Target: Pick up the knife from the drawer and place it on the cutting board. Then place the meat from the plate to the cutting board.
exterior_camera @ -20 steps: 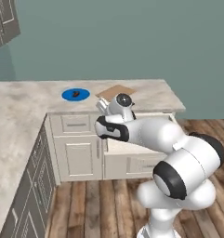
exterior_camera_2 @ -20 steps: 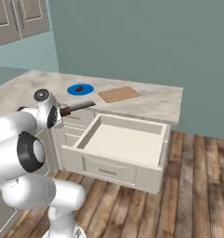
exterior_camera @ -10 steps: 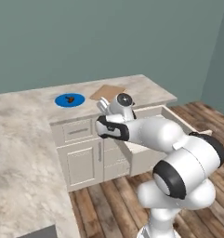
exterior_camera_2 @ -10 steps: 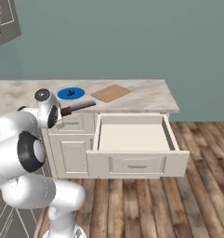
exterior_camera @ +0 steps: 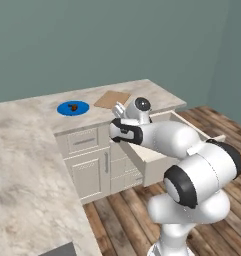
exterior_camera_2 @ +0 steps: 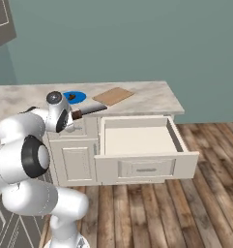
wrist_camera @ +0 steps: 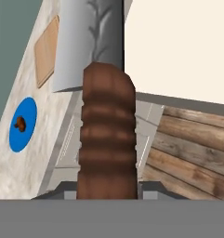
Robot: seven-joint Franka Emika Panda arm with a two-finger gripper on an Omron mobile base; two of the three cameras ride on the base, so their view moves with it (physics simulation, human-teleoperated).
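Note:
My gripper (wrist_camera: 107, 187) is shut on the knife's dark brown handle (wrist_camera: 106, 135), and the pale blade (wrist_camera: 89, 42) points away from the hand. The held knife (exterior_camera_2: 85, 111) hangs level over the counter's front edge, left of the open drawer (exterior_camera_2: 137, 140). The light-brown cutting board (exterior_camera_2: 113, 95) lies on the counter beyond the blade, apart from it. The blue plate (exterior_camera_2: 75, 97) sits left of the board with the reddish-brown meat (exterior_camera_2: 72, 97) on it. In the left base view the gripper (exterior_camera: 119, 111) is in front of the board (exterior_camera: 112, 99), right of the plate (exterior_camera: 72, 107).
The pulled-out drawer (exterior_camera: 159, 150) juts over the wooden floor with a pale bare inside (wrist_camera: 178, 51). Cabinet doors and small drawers (exterior_camera_2: 72, 155) stand below the counter. The marble counter (exterior_camera: 22, 165) wraps round to the left, and a teal wall stands behind it.
The whole picture has shifted in both base views, so the base has driven. The knife stays in the shut gripper, held the same way before the counter.

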